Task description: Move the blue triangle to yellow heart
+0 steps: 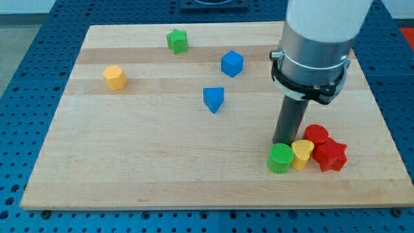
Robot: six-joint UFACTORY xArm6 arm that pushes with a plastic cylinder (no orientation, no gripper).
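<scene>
The blue triangle (213, 99) lies near the middle of the wooden board (162, 162). The yellow heart (302, 153) sits at the lower right, between a green cylinder (281, 158) on its left and red blocks on its right. My tip (282, 142) comes down just above the green cylinder and just left of the yellow heart, far to the lower right of the blue triangle.
A blue cube (232, 63) lies up and right of the triangle. A green star (176, 41) sits near the top edge. A yellow hexagon (114, 77) is at the left. A red star (330, 155) and a red block (316, 134) touch the heart's right side.
</scene>
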